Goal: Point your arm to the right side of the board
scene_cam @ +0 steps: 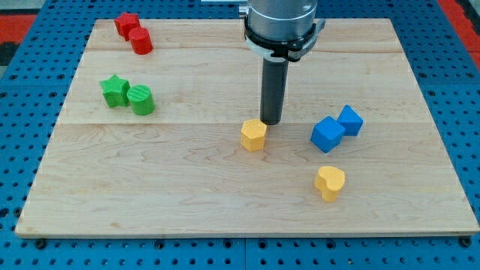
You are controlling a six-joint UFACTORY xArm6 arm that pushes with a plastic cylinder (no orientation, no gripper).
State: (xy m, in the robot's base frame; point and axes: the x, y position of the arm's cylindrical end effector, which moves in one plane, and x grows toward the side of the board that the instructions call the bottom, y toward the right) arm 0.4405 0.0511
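Observation:
My tip (pixel 270 122) stands near the middle of the wooden board (pixel 187 187), just above and right of a yellow hexagon block (pixel 253 136), close to touching it. To the tip's right lie a blue cube (pixel 328 134) and a smaller blue block (pixel 349 120), touching each other. A yellow heart block (pixel 329 182) lies below them. At the view's left are a green star (pixel 115 91) and a green cylinder (pixel 140 100). At the top left are a red star (pixel 127 25) and a red cylinder (pixel 140 40).
The board rests on a blue perforated table (pixel 457 97). The arm's dark body (pixel 281 26) hangs over the board's top middle.

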